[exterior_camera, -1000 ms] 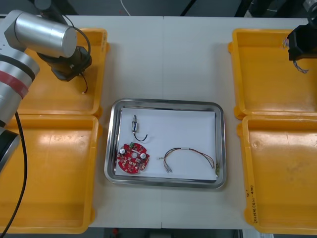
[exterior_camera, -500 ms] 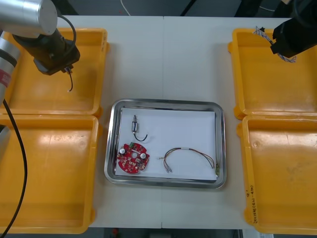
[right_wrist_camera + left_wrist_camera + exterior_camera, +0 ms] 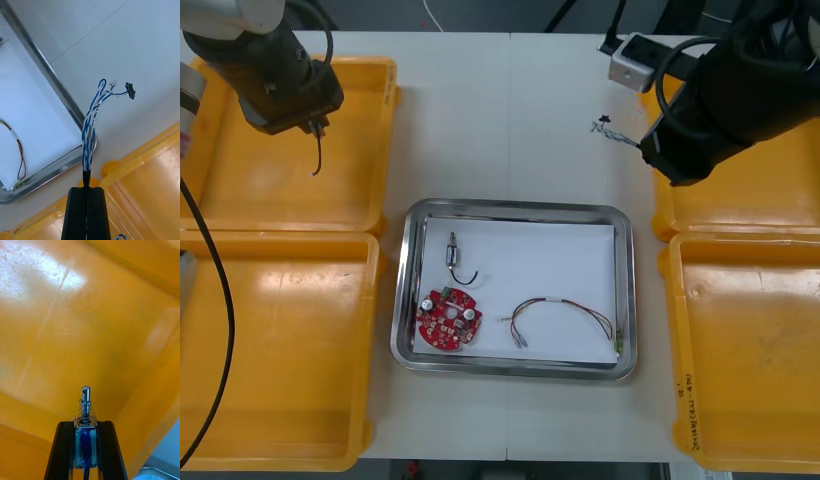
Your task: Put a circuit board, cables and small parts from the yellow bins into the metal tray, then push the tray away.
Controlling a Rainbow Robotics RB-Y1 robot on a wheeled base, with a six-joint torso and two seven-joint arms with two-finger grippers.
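We start at the right jaws. They are closed tight on the blue and white cable [image 3: 89, 127]. The twist sticks straight out past the tips, with a little black plug at its loose end. In the front view these jaws hang above the tabletop [image 3: 510, 110], just beside the far right yellow bin [image 3: 760, 200]. The cable points out from them toward 10 o'clock. The metal tray [image 3: 515, 207] lies between 7 and 8 o'clock from these jaws, near but not under them. We think the cable has to go that way. Its long line lies across that path, not along it.

The left jaws are closed on a small metal part [image 3: 86, 405] with a spring and a pin. It fills the gap between them. A thin black cable [image 3: 318, 158] hangs down from it. These jaws hover over the far left yellow bin [image 3: 260, 190]. The tray lies at 4 o'clock from them, farther off. So the right jaws are the nearer ones.

Inside the tray we see a round red board [image 3: 447, 318] at 8 o'clock. Another small metal part [image 3: 452, 250] sits at 10 o'clock, and a red and yellow cable [image 3: 565, 308] at 5 o'clock. The white floor at 1 o'clock is bare. We judge that to be a good spot for the blue and white cable.
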